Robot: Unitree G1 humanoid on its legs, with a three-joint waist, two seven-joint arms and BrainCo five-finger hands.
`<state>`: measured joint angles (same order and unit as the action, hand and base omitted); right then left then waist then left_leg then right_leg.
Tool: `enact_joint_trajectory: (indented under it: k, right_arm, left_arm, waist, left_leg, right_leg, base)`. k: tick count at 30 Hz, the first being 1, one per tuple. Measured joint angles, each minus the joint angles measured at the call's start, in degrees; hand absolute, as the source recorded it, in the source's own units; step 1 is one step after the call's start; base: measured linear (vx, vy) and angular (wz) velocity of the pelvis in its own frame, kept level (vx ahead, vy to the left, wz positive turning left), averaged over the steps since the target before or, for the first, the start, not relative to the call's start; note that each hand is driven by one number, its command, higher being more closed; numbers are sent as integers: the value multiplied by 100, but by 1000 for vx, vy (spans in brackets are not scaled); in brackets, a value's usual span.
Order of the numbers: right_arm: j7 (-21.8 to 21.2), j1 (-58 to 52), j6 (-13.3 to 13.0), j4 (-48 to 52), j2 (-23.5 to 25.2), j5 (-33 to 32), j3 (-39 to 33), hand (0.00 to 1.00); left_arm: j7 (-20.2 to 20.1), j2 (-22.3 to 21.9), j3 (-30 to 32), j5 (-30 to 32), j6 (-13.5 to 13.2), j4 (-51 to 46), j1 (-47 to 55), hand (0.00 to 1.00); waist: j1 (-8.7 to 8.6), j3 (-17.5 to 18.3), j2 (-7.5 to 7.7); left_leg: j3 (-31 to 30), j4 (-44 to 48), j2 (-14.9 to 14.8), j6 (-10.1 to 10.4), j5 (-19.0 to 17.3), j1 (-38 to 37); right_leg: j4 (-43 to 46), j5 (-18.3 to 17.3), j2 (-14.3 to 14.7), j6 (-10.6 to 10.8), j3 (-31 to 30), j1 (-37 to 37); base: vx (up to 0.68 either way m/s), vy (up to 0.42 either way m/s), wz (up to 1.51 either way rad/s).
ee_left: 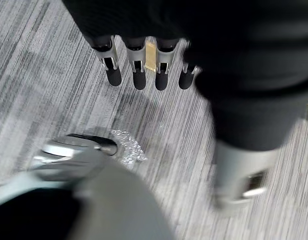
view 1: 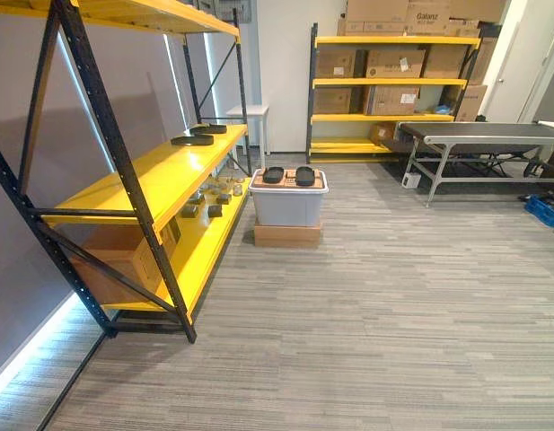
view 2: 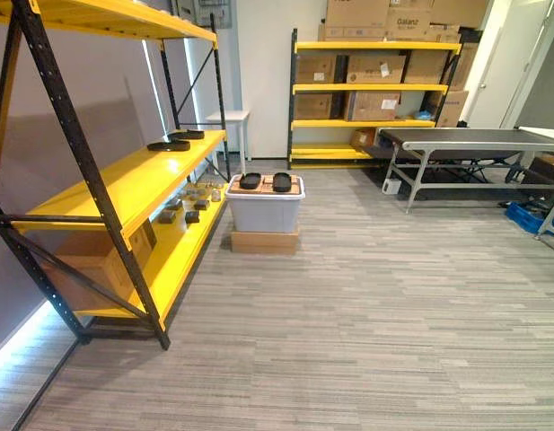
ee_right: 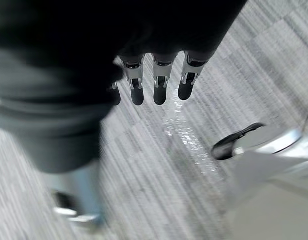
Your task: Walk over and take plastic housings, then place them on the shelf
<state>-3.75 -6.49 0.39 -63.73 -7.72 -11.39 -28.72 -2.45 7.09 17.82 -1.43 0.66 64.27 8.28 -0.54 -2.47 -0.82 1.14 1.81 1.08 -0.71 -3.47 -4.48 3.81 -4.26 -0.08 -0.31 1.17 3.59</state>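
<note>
Two black plastic housings (view 1: 273, 174) (view 1: 305, 175) lie side by side on the lid of a grey bin (view 1: 288, 208), which stands on a flat cardboard box across the floor ahead. To its left runs the yellow shelf (view 1: 155, 180) with black posts; two more black housings (view 1: 192, 139) (view 1: 208, 128) lie at the far end of its middle level. My left hand (ee_left: 139, 75) hangs over the grey floor with straight fingers and nothing in it. My right hand (ee_right: 158, 90) hangs the same way, also holding nothing.
Several small parts (view 1: 214, 196) sit on the shelf's lower level, and a cardboard box (view 1: 124, 260) stands at its near end. A second yellow rack (view 1: 393, 81) with cardboard boxes lines the back wall. A grey conveyor table (view 1: 483, 135) and a blue crate (view 1: 544, 209) stand at the right.
</note>
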Motion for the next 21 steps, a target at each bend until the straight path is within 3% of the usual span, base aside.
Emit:
enact_joint_trajectory:
  k: [4,8,21]
  right_arm:
    - [-34,136,-13,43,-400,21,-442,0]
    - [-29,224,-157,237,-723,22,-511,0]
    - [-34,494,-160,108,-456,-43,-709,0]
  left_arm:
    - [-9,376,256,29,-89,-34,-279,0]
    - [-3,448,334,22,-186,-76,-296,0]
    - [31,163,252,-55,-229,-67,-285,0]
  waist:
    - [-16,-26,-46]
    - [-80,-73,-131]
    - [-142,-124,-135]
  left_leg:
    - [-130,-270,4,103,74,-71]
    - [-142,-406,1,114,81,-173]
    - [-49,-451,-15,262,-9,-347]
  right_leg:
    - [-233,9,-5,-3,147,118]
    - [-334,0,-3,14,274,254]
    - [-327,-127,-19,215,394,429]
  base:
    - [53,-34,15]
    - [50,-31,6]
    - [11,-10,3]
